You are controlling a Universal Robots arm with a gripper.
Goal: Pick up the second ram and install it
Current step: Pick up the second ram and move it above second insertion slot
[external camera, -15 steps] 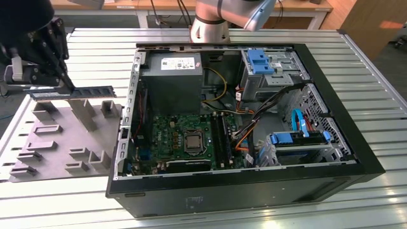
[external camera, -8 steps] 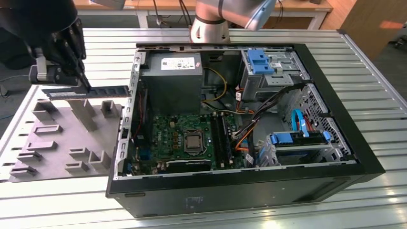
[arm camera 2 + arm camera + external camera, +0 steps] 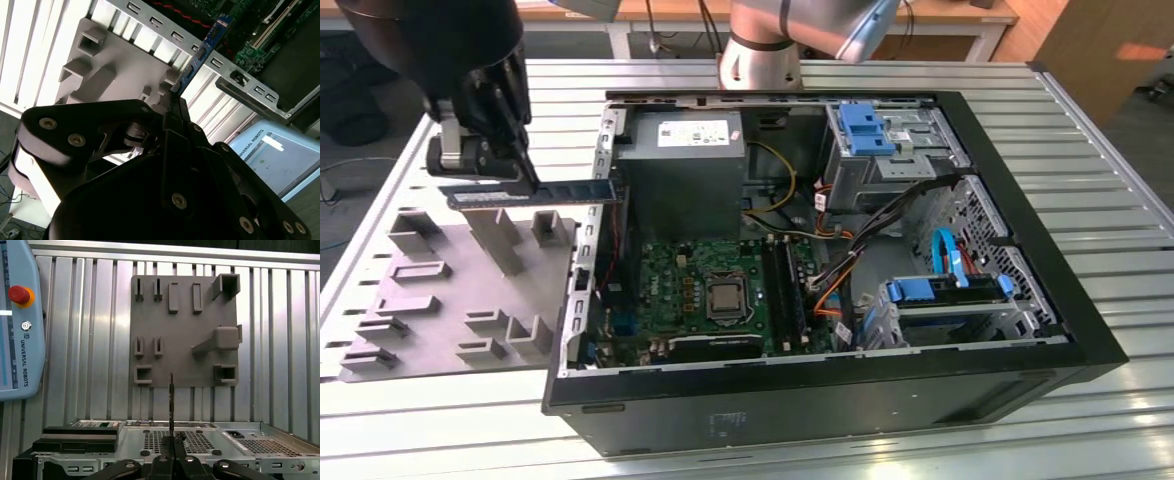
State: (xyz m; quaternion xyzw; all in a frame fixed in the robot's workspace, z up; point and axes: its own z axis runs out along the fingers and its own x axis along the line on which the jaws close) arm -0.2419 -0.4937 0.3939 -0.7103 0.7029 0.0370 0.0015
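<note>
Second ram (image 3: 574, 190) tight in the closed pincer (image 3: 524, 186), above grey holder plate (image 3: 454, 300), beside computer case (image 3: 854, 388)

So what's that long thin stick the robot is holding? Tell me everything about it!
It is the second ram, a slim, flat circuit board that looks blue in the second wrist view and has a pale label. The gripper is shut on it. It hangs level and on edge in the air above the grey holder plate. Its far end reaches the open computer case, and I cannot tell if they touch.
</note>
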